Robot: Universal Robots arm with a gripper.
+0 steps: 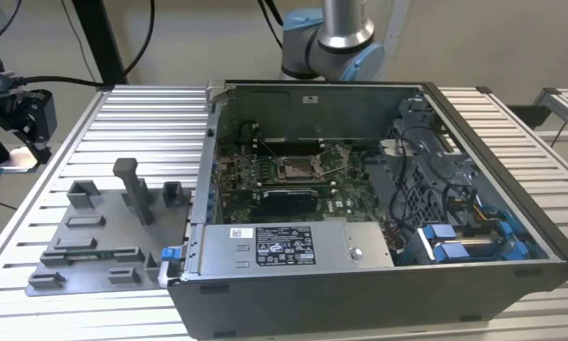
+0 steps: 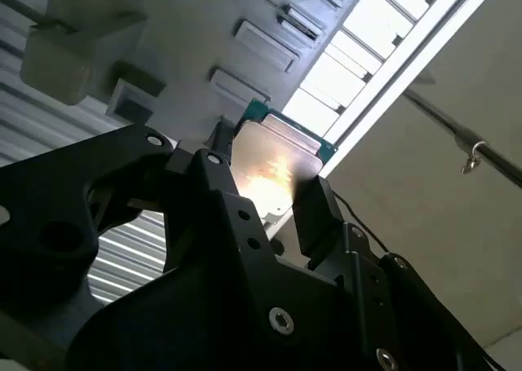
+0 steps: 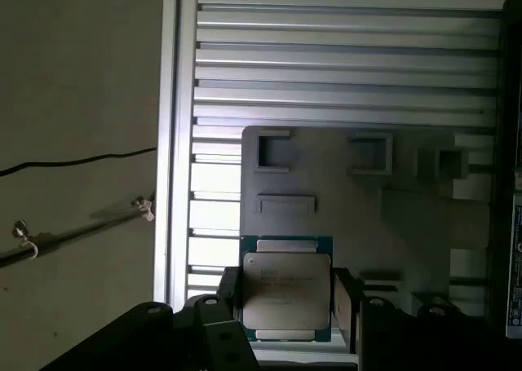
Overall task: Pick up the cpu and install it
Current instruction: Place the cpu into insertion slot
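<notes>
The cpu [image 3: 286,296], a flat square chip with a silvery top and green edge, is held between the two black fingers [image 3: 343,304] of my gripper [image 3: 285,307], which is shut on it. In the second wrist view the cpu [image 2: 273,169] glints between the same fingers, with the gripper [image 2: 265,198] clamped on its sides. It hangs in the air above the table's edge, near the grey fixture plate [image 3: 326,216]. In the exterior view the gripper [image 1: 24,150] is at the far left, well away from the motherboard socket [image 1: 298,168] inside the open computer case [image 1: 379,284].
The fixture plate [image 1: 84,245] carries several grey blocks and a tall post [image 1: 132,188]. The ribbed aluminium table [image 1: 141,114] ends just beside the gripper. Inside the case lie cables, a power supply [image 1: 288,245] and blue drive brackets [image 1: 464,241]. The arm's base [image 1: 333,42] stands behind the case.
</notes>
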